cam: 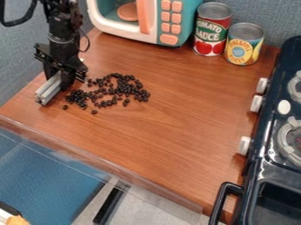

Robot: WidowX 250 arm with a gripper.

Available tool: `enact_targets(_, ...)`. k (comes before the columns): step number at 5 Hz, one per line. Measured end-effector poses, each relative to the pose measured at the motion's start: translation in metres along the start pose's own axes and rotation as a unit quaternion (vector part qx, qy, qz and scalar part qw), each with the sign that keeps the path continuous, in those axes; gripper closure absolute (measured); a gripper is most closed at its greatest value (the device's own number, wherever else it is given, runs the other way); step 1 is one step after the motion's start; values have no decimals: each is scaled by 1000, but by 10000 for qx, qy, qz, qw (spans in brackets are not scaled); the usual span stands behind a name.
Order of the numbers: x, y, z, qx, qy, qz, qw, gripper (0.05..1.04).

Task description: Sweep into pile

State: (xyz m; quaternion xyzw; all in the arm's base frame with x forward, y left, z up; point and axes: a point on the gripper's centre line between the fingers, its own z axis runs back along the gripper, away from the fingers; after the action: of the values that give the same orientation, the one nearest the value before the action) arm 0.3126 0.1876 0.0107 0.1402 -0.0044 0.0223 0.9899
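Black beans [122, 89] lie loosely spread on the surface [159, 136], just beside the grey bar [48, 90]; fingers [67, 80] noted clamped on bar.

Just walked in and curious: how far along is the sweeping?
Partly done, it seems: small black beans lie in a loose, gappy cluster. In hand: a pale grey bar in the jaws of the black robot arm, at the cluster's left. Left to do: gather the stragglers along its near side and close the gaps.
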Motion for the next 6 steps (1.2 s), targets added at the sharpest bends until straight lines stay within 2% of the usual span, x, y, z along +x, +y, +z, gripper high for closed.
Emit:
enact_targets(3,3,-11,1,-298,-127,310,9990,693)
enact_targets(4,1,-26,4,-448,-214,256,9984,693)
enact_targets(6,-3,-46,9,-248,-536,-45,9982,693)
